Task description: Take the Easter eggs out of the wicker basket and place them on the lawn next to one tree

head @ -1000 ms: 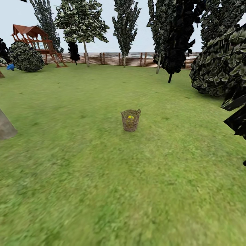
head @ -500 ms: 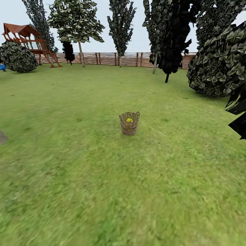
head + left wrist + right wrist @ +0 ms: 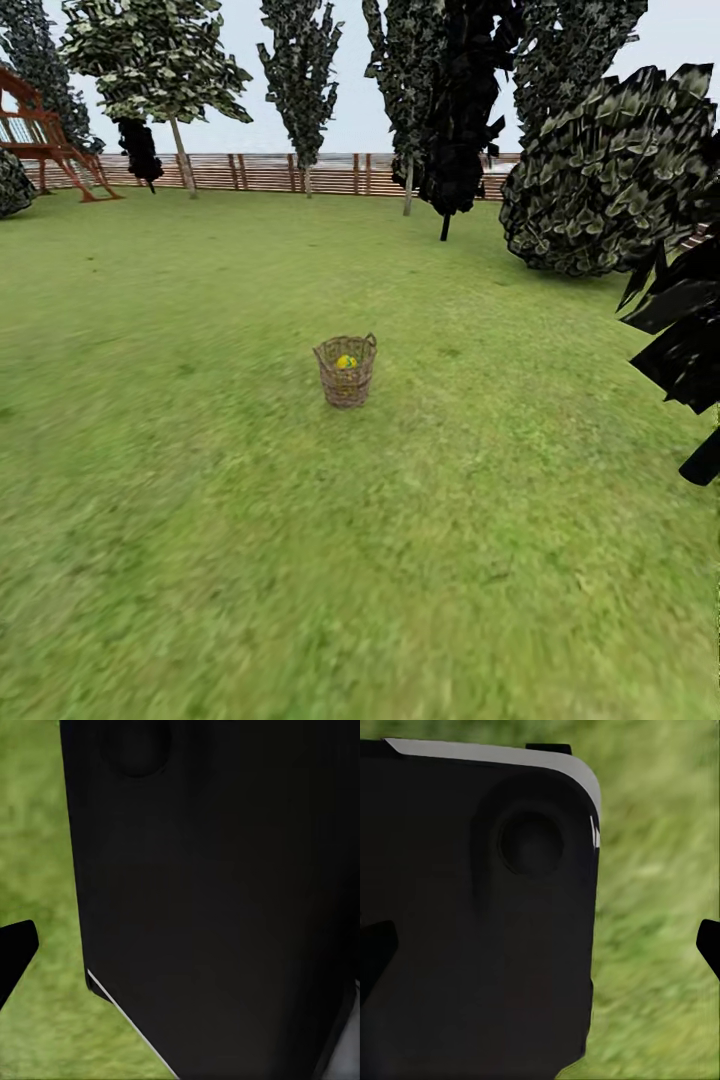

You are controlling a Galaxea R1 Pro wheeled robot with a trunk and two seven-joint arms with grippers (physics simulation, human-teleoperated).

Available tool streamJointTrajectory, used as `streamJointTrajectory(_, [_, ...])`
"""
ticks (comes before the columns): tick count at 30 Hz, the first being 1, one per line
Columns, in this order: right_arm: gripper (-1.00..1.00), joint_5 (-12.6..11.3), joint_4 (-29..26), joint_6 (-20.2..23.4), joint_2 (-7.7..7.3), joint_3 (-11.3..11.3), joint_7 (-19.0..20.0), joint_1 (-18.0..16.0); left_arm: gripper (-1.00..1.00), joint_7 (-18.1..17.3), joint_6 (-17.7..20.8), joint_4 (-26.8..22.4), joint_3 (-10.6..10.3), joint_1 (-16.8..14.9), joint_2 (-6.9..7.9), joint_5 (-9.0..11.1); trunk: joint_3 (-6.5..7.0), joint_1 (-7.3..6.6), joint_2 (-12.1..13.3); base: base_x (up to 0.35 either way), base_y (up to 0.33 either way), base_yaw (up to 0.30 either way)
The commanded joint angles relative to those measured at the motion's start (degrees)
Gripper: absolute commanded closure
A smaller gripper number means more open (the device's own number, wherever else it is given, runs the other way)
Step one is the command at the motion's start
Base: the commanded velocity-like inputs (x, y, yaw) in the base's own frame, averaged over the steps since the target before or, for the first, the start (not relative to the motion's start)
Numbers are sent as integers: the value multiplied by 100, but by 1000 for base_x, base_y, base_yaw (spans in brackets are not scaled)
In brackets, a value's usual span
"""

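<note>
Right end effector (image 3: 540, 945) — two dark fingertips at opposite edges of its wrist view, well apart, so the jaws stand wide with nothing between them but a dark slab of the robot's own body and blurred grass beyond.

Left end effector: one dark fingertip (image 3: 15, 952) at the edge of its wrist view, the other hidden, a big black panel across most of the picture. Cannot tell whether it is wide or narrow.

Outward, from the head: the wicker basket (image 3: 346, 371) stands upright on the lawn (image 3: 300, 560), well ahead of the robot, open grass on all sides. A spot of yellow at its mouth — an Easter egg (image 3: 346, 361). How many lie inside is too small to tell.

Basket against end effectors: well apart, out of reach by my judgement; the robot is on approach, arms tucked low.

Further back, a pale-trunked tree (image 3: 182, 160) by the wooden fence (image 3: 270, 172), dark conifers beside it, a large shrub (image 3: 600, 180) at right, black foliage (image 3: 690, 350) close in on that side.

Risks as I read them:
- basket is light and tall — a bump from the base or a low arm could tip it and roll the eggs.
- narrow mouth, wide jaws: fingers may catch the rim.
- foliage at right may snag a turn.
- the pale tree is far — a long carry per egg.
</note>
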Motion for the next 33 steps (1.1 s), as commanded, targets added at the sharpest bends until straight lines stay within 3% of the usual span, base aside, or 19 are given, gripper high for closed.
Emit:
streamJointTrajectory(1, [-100,2,7,-20,-11,0,6,-4,-100,-5,-7,-9,3,5,-1,14,-4,3,-2,326,110,-97])
streamJointTrajectory(33, [-100,0,6,-19,-27,-8,6,-4,-100,-5,-7,-9,3,3,-1,14,-4,3,-2,326,105,-5])
